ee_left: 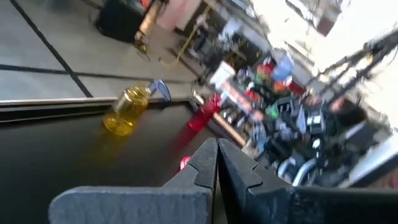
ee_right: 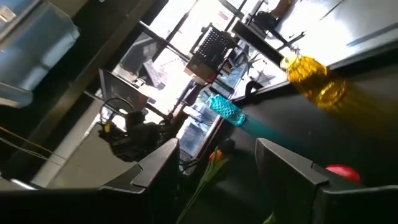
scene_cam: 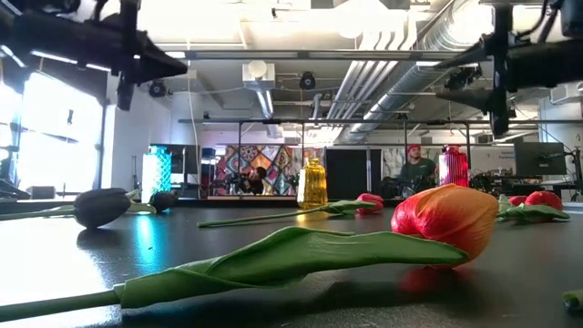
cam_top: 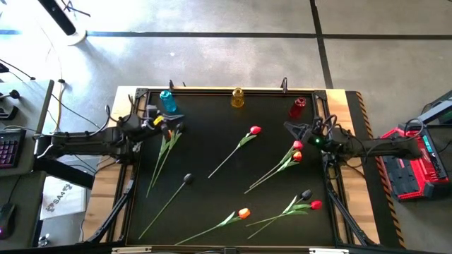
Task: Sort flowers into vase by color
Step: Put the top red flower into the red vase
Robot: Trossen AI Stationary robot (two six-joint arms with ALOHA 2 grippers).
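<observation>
The left gripper (cam_top: 173, 128) is holding its fingers closed and empty above the flowers near the blue vase (cam_top: 167, 101) at the far left of the worktop (cam_top: 212, 204). The right gripper (cam_top: 291, 128) is moving with fingers open and empty, just near the red vase (cam_top: 298, 106) and beside two red tulips (cam_top: 296, 151). To do this step well, the left arm should probably grasp the stems and lift them upright before lowering them into the matching vase. The yellow vase (cam_top: 238, 97) is standing between the other two. More flowers are lying across the worktop, red, orange and black.
</observation>
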